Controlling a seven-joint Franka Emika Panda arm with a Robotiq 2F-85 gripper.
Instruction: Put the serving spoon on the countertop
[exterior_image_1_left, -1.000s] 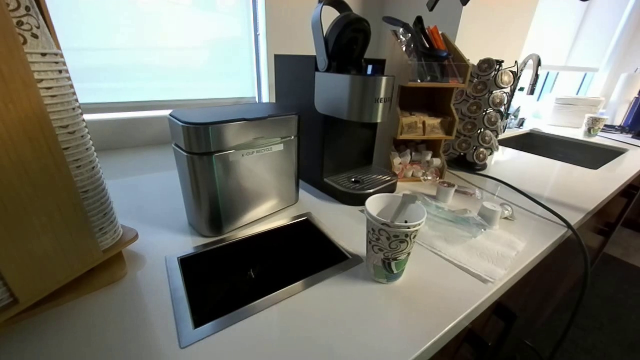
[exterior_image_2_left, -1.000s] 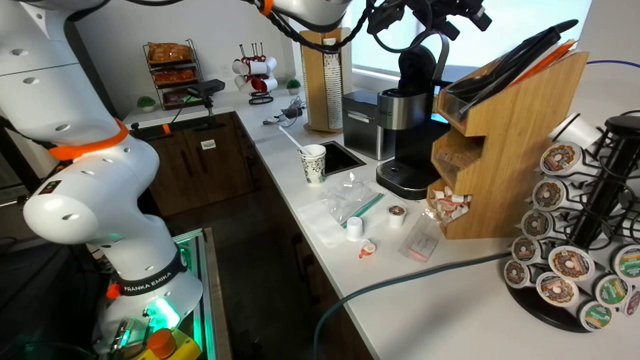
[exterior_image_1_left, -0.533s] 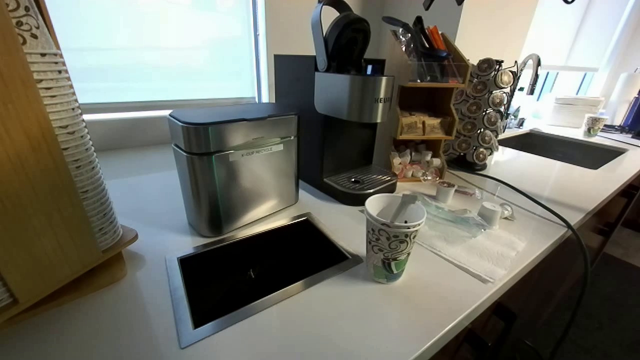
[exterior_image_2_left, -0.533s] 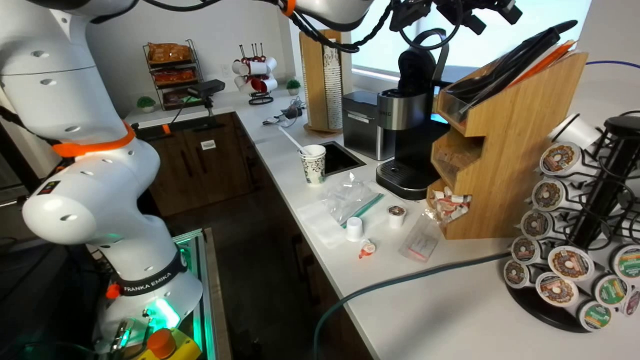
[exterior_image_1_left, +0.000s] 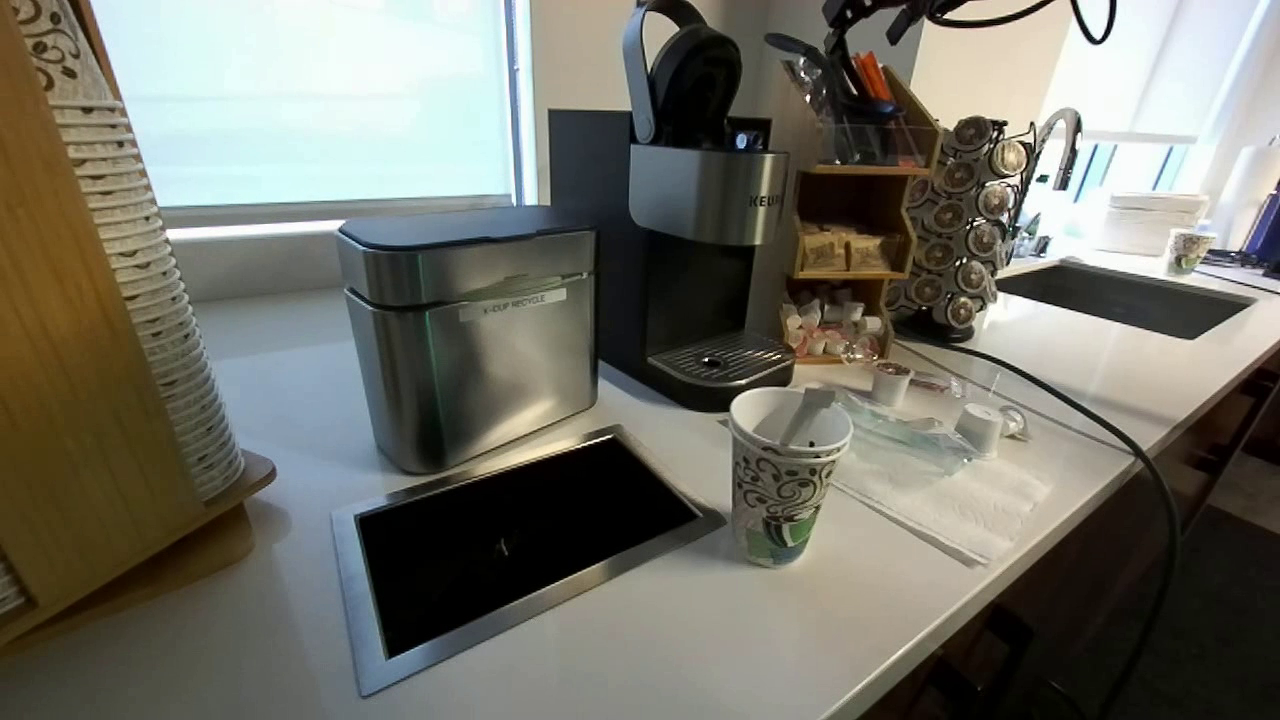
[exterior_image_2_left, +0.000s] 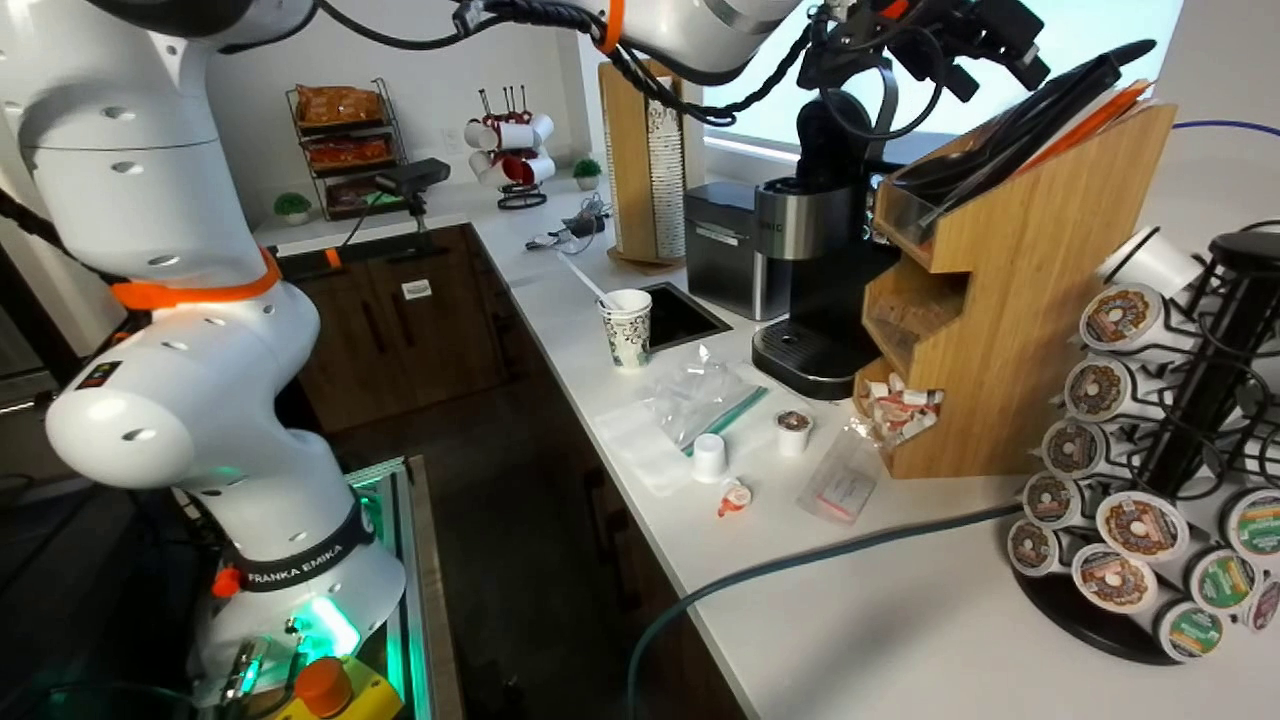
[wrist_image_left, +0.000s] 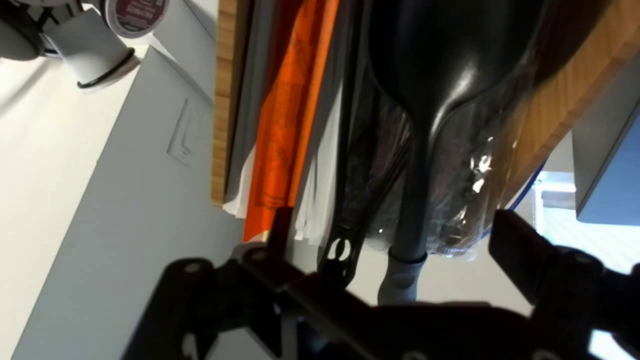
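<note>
The serving spoon is black with a grey handle end. It shows in the wrist view (wrist_image_left: 420, 145) and in both exterior views (exterior_image_1_left: 798, 45) (exterior_image_2_left: 1040, 105), leaning in the top bin of the wooden organizer. My gripper (wrist_image_left: 395, 232) is open, with one finger on each side of the spoon's handle in the wrist view. It touches nothing that I can see; the exact gap is unclear. It also shows at the top edge in both exterior views (exterior_image_1_left: 868, 28) (exterior_image_2_left: 995, 75), above the organizer. The white countertop (exterior_image_1_left: 640, 650) (exterior_image_2_left: 900, 620) runs beneath.
The wooden organizer (exterior_image_2_left: 1060, 300) also holds a black slotted utensil (wrist_image_left: 345, 250) and an orange packet (wrist_image_left: 287, 130) beside the spoon. The coffee maker (exterior_image_2_left: 810, 270), paper cups (exterior_image_2_left: 627, 335), a plastic bag (exterior_image_2_left: 700, 400) and the pod rack (exterior_image_2_left: 1200, 450) stand around it.
The arm and gripper have moved to the right toward the organizer in an exterior view. The gripper has come lower into sight at the top edge. The objects have not moved.
</note>
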